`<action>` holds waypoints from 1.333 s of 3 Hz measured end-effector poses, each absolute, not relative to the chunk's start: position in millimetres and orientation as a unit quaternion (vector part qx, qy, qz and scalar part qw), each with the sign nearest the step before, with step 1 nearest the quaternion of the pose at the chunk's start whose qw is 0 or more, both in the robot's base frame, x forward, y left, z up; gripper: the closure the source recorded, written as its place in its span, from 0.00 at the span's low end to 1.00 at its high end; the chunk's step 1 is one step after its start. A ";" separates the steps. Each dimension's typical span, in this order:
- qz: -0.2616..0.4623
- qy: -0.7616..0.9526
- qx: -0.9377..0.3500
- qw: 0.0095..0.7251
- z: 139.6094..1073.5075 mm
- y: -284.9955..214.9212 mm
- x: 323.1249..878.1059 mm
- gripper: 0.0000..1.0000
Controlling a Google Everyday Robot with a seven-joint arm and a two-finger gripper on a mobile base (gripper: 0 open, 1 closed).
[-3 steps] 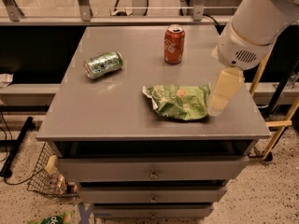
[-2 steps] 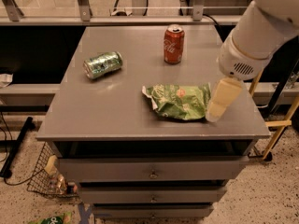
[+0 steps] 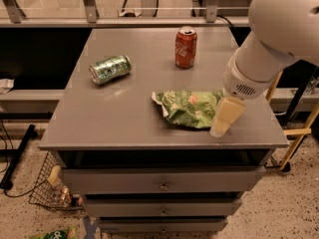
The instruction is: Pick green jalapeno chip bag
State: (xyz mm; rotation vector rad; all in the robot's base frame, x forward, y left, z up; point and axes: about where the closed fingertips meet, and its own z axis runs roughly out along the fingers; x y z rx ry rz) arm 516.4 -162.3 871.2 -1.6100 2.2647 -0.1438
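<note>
Camera view over a grey drawer cabinet [image 3: 124, 126]: the green jalapeno chip bag [image 3: 192, 108] lies crumpled on its top, front right, the pale gripper [image 3: 223, 119] hanging at the bag's 3 o'clock edge; it is holding nothing, though whether it is open cannot be told. A red cola can [image 3: 186, 47] stands at the bag's 12 o'clock, and a green-and-silver can [image 3: 110, 69] lies sideways at 10 o'clock.

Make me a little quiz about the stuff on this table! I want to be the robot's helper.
1. True or false: the red cola can stands upright.
2. Fill in: the green soda can lies on its ____.
3. The gripper hangs over the table near its front right corner. What is closest to it?
A) green jalapeno chip bag
B) green soda can
C) red cola can

Key: 1 true; 2 side; 3 A.
</note>
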 end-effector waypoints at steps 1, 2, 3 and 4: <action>-0.053 0.795 -0.579 0.174 863.5 -154.4 523.8 0.17; -0.049 0.792 -0.584 0.172 855.8 -148.7 527.1 0.41; -0.044 0.793 -0.581 0.177 853.2 -150.7 530.4 0.64; -0.047 0.786 -0.582 0.202 870.2 -150.8 532.4 0.88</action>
